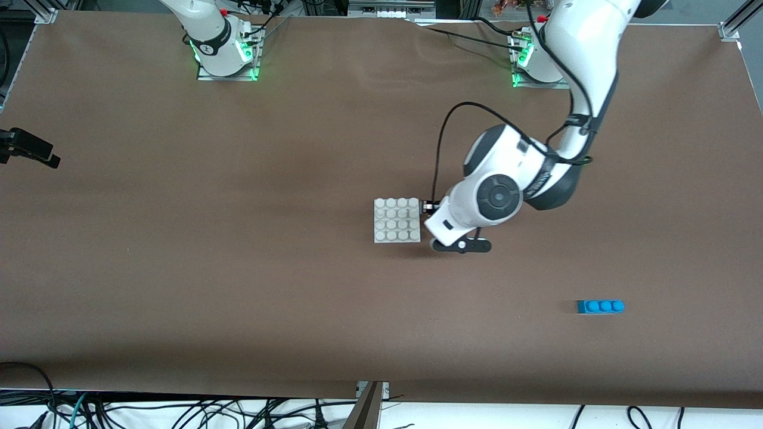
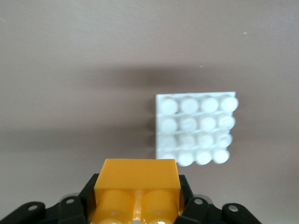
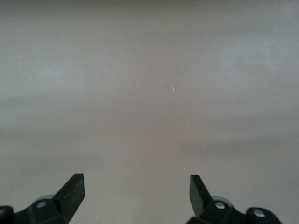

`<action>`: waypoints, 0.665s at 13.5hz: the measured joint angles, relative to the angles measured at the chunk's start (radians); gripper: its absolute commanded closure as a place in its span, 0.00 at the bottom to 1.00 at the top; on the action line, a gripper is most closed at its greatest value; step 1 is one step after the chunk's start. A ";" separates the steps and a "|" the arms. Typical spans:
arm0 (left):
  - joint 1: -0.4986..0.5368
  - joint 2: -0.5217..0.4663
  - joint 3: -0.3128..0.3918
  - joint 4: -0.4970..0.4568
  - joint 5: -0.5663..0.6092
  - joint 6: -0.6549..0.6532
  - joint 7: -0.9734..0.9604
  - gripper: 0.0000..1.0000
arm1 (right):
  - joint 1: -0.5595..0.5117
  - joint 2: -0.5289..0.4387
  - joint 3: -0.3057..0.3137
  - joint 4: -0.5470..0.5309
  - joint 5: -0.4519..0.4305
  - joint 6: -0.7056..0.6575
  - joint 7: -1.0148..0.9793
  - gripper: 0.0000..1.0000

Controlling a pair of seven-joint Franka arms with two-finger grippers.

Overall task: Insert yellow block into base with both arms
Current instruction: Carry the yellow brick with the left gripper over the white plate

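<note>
We have the yellow block (image 2: 136,186) pinched in the left end effector (image 2: 136,205), hanging just beside the base (image 1: 396,220), toward the left arm's end of the desk (image 1: 238,268). Pick looks done; alignment over the studs and press-in remain. Base holds nothing, all studs bare. Right end effector (image 3: 137,190) is spread, empty, over bare desk; that arm waits. Blue brick (image 1: 600,307) sits well apart, nearer the camera.
</note>
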 measured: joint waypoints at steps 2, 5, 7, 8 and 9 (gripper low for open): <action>-0.043 0.026 0.000 0.003 0.000 0.050 -0.044 0.66 | 0.000 0.000 0.001 0.000 0.000 0.000 0.000 0.00; -0.094 0.060 0.002 0.006 0.000 0.099 -0.076 0.66 | 0.001 0.000 0.004 0.000 0.000 0.000 0.000 0.00; -0.115 0.081 0.006 0.007 0.000 0.122 -0.088 0.66 | 0.001 0.000 0.006 0.000 0.000 0.000 0.000 0.00; -0.121 0.093 0.007 0.008 0.000 0.138 -0.088 0.66 | 0.001 0.000 0.007 0.000 0.000 0.000 0.000 0.00; -0.127 0.104 0.010 0.008 0.000 0.155 -0.089 0.66 | 0.001 0.000 0.007 0.000 0.000 0.000 0.000 0.00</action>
